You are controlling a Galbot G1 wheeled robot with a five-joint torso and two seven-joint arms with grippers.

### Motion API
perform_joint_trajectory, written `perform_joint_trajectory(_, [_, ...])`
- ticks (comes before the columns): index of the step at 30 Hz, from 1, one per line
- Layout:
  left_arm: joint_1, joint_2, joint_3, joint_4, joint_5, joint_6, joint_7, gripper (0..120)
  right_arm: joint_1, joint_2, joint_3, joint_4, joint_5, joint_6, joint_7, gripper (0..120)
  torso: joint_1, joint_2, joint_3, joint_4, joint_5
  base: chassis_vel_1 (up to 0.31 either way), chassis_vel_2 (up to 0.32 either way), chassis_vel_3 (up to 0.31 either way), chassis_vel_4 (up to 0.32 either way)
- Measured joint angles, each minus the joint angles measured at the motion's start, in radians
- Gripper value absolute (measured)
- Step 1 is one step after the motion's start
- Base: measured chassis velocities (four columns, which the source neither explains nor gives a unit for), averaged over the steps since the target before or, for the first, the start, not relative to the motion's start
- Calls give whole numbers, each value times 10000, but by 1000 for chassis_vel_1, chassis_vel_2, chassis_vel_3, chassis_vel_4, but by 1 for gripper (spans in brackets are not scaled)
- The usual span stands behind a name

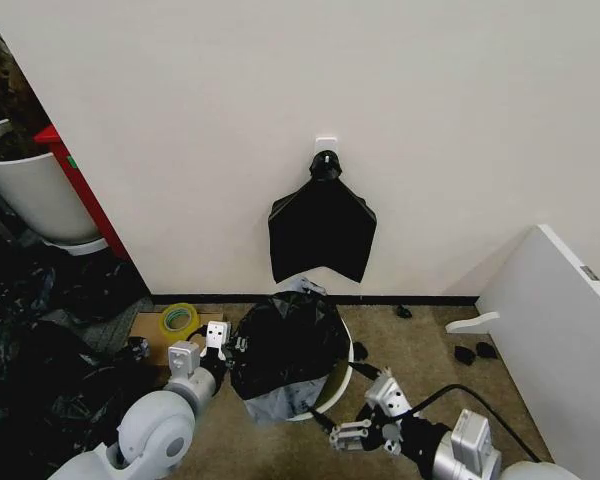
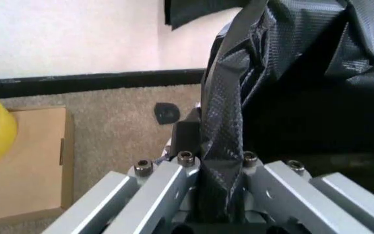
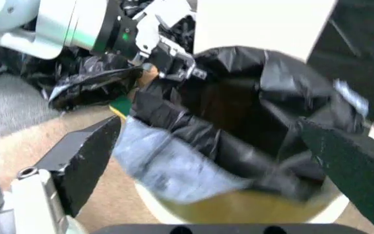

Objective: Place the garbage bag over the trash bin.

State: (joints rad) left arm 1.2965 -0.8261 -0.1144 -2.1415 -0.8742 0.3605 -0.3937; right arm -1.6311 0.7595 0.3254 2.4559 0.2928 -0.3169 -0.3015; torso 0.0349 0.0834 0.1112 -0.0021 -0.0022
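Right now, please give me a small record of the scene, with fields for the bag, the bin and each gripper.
garbage bag: black, draped over the bin's mouth, not fully pulled down
trash bin: white, on the carpet by the wall, rim partly bare on the robot's right
left gripper: at the bag's left edge, fingers shut on a fold of it
right gripper: fingers open, beside the bin, holding nothing

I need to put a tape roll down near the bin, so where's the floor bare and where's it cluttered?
Bare carpet lies between the trash bin and the white panel, apart from small black scraps near the panel. It is crowded by the heap of black plastic, the yellow tape on cardboard, and the left gripper shut on the garbage bag.
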Motion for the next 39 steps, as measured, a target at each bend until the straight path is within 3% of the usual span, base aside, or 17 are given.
perform_joint_trajectory(8, [116, 94, 99, -81, 217, 23, 92, 1, 934, -873, -365, -515, 167, 290, -1119, 90, 0, 0, 0, 0, -2, 0, 0, 0, 0])
perform_joint_trajectory(11, [117, 95, 144, -125, 285, 42, 102, 1, 1200, -1235, -529, -777, -64, 292, -1757, 81, 0, 0, 0, -1, -2, 0, 0, 0, 0])
perform_joint_trajectory(19, [113, 79, 207, -158, 327, 62, 105, 1, 1915, -1583, -1214, -1212, -395, 369, -2059, 75, 0, 0, 0, -1, -2, 0, 0, 0, 0])
perform_joint_trajectory(26, [129, 52, 221, -122, 375, 50, 137, 1, 2270, -1818, -1823, -1674, -333, 240, -1950, 46, 0, 0, 0, -1, -2, 0, 0, 0, 0])
perform_joint_trajectory(28, [123, 53, 221, -123, 376, 50, 137, 1, 2268, -1832, -1831, -1684, -339, 243, -1952, 45, 0, 0, 0, -1, -3, 0, 0, 0, 0])
perform_joint_trajectory(31, [64, 34, 256, -118, 375, 50, 138, 1, 2290, -1927, -1853, -1711, -338, 243, -1943, 26, 0, 0, 0, -1, -3, 0, 0, 0, 0])
perform_joint_trajectory(39, [41, -9, 278, -172, 375, 59, 136, 1, 2387, -2006, -2007, -1829, -527, 268, -1879, 3, 0, 0, 0, -1, -3, 0, 0, 0, 0])
